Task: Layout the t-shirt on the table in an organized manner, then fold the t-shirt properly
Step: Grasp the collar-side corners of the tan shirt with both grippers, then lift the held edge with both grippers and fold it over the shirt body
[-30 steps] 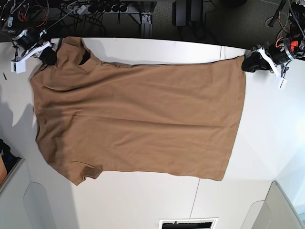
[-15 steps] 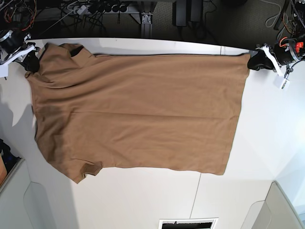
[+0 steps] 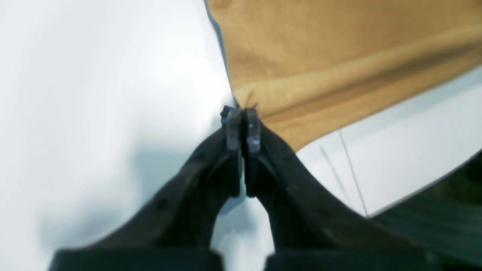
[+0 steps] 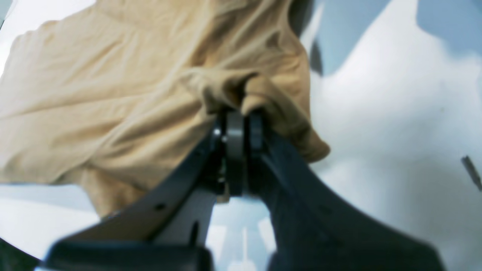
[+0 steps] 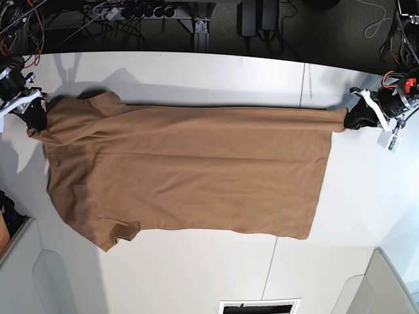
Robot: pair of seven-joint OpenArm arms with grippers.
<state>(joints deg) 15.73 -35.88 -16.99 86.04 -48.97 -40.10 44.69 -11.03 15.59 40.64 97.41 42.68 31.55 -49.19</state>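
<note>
The tan-brown t-shirt (image 5: 190, 170) is spread lengthwise across the white table (image 5: 216, 275), hem to the right, sleeves to the left. Its far edge is lifted and stretched taut between both grippers. My left gripper (image 5: 348, 120), at the base view's right, is shut on the far hem corner (image 3: 244, 98); its black fingers (image 3: 253, 131) pinch the very tip of the cloth. My right gripper (image 5: 33, 118), at the base view's left, is shut on bunched cloth at the shoulder (image 4: 229, 90). The near sleeve (image 5: 114, 235) lies flat on the table.
Dark floor, cables and equipment lie beyond the table's far edge (image 5: 196, 26). A thin dark seam (image 5: 272, 268) runs through the tabletop at the front right. A dark slot (image 5: 258, 306) sits at the front edge. Grey panels stand at both lower corners.
Both grippers have moved outward and toward the near side, pulling the shirt's far edge tight and straight. The shirt's upper edge now lies lower on the table, and the shoulder is stretched left.
</note>
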